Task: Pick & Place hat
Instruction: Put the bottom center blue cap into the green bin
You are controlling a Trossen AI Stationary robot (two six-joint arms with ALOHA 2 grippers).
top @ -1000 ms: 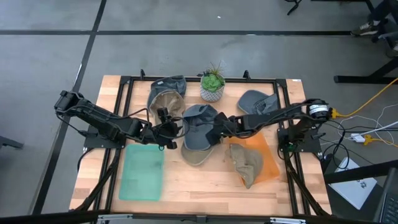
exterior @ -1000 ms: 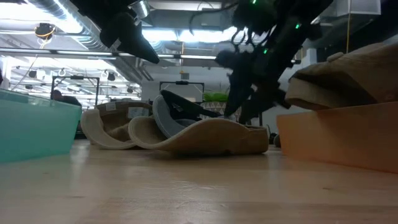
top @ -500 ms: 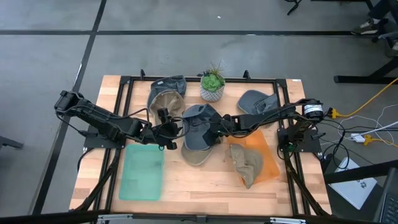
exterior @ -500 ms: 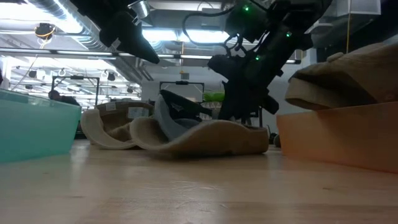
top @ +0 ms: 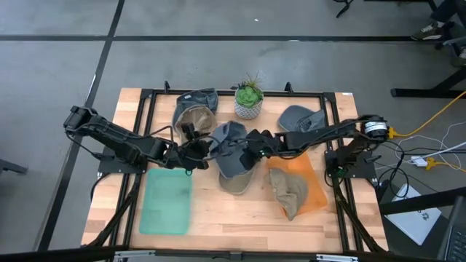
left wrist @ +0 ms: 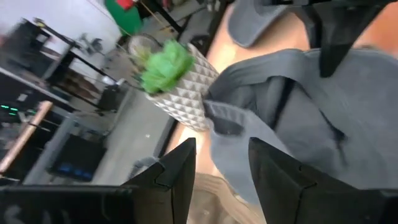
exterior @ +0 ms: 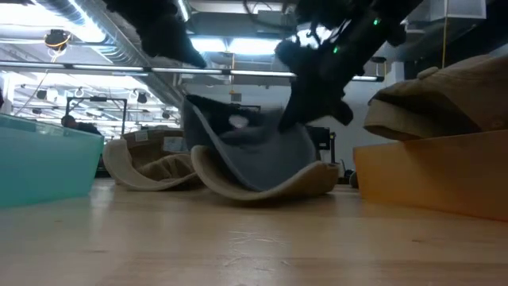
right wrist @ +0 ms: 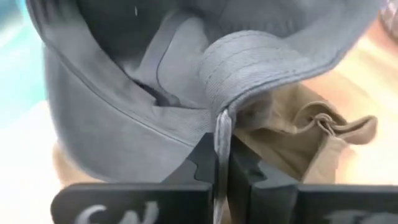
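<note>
At mid-table, the grey hat is pinched by its edge in the closed right gripper and tilted up over a tan hat. Beside it, the left gripper is held open.

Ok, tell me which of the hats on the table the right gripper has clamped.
The grey cap at the table's middle, atop a tan hat. The right gripper pinches its edge; the other hats lie untouched.
</note>
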